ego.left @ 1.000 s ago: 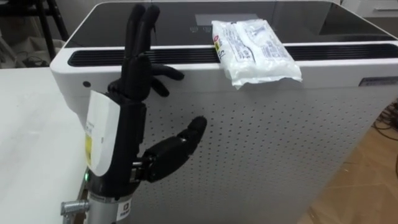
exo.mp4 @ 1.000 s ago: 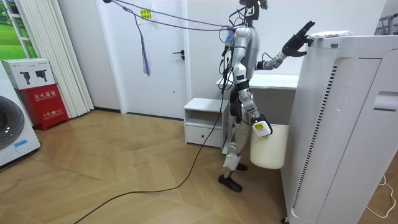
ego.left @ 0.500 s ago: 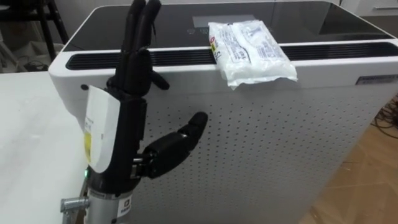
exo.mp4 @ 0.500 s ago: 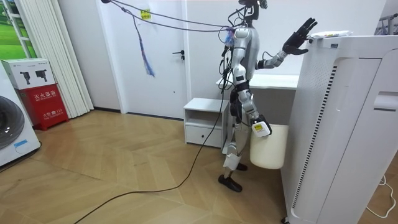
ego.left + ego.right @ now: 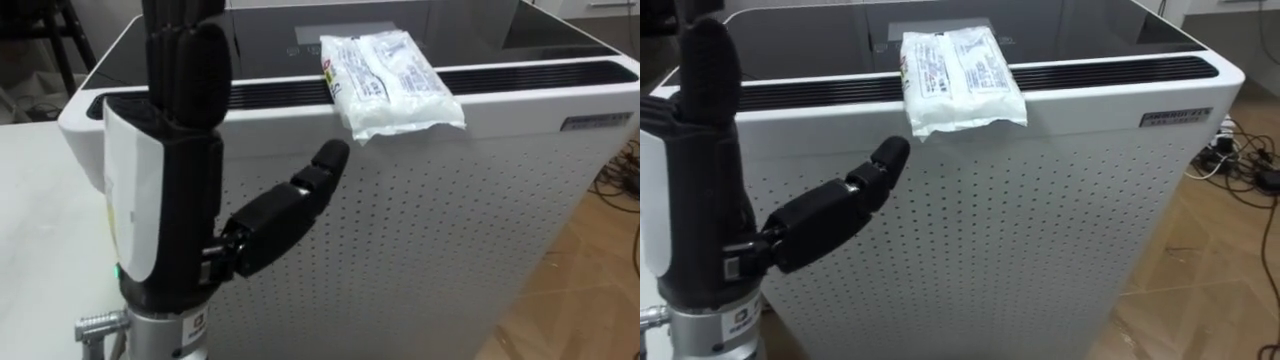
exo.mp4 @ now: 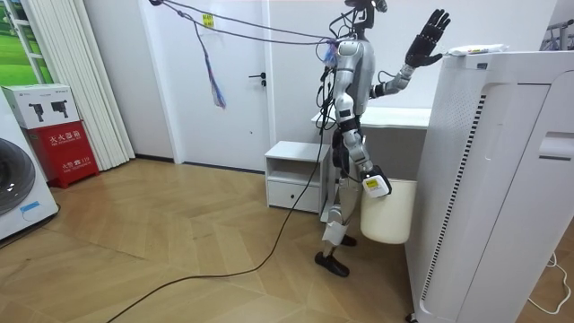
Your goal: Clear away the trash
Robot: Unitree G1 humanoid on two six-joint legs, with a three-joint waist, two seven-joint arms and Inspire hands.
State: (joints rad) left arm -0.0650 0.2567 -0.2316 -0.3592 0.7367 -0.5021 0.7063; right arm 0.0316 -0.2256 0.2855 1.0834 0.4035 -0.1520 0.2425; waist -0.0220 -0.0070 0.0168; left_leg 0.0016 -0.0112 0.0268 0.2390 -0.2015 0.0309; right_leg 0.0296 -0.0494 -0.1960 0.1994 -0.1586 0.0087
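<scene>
1. Logging the left hand [image 5: 175, 200]: it is raised upright before the perforated front of a white appliance [image 5: 450, 230], with its back toward the camera. The fingers [image 5: 185, 60] are straight and together, pointing to 12 o'clock. The thumb [image 5: 285, 200] stretches out toward 2 o'clock. The hand is spread and holds nothing.
2. The right hand [image 6: 375, 186] hangs low at the robot's side in the room view, holding a white bin [image 6: 395, 224] by its rim.
3. The garbage is a packet [image 5: 390, 85] at about 2 o'clock from the left hand, apart from the thumb tip.
   - It is soft white crinkled plastic with faint print and a small red-and-yellow mark at its left edge.
   - It lies flat on the appliance top, across the long vent slot [image 5: 540, 74].
   - Its near sealed end hangs slightly over the front edge.
4. Edges:
   - The appliance top is a dark glossy panel [image 5: 470, 35] inside a rounded white rim.
   - The front edge runs from 9 to 3 o'clock under the packet.
5. Open room:
   - A white table [image 5: 40, 200] adjoins the appliance at 9 o'clock of the hand.
   - Wooden floor [image 5: 590, 290] lies open at 4 o'clock, past the appliance's right corner.
   - In the room view the robot stands between a low white cabinet [image 6: 291, 175] and the appliance.
</scene>
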